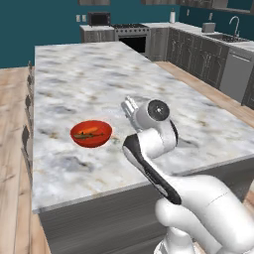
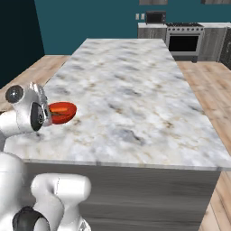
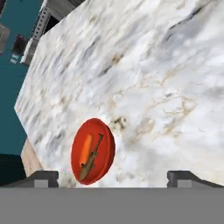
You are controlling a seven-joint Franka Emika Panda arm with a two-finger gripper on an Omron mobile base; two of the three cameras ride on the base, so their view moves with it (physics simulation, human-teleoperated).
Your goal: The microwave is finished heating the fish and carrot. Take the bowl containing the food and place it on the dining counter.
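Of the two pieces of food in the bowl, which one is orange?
The carrot: bright orange and stubby, beside the thin, dark brownish-green fish in the red bowl.

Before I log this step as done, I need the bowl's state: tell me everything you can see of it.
The bowl is round, shallow and glossy red-orange, sitting upright on the marble dining counter near its left edge. Inside lie the orange carrot and the thin dark fish, side by side. The gripper is open and clear of it; only the counter touches it.
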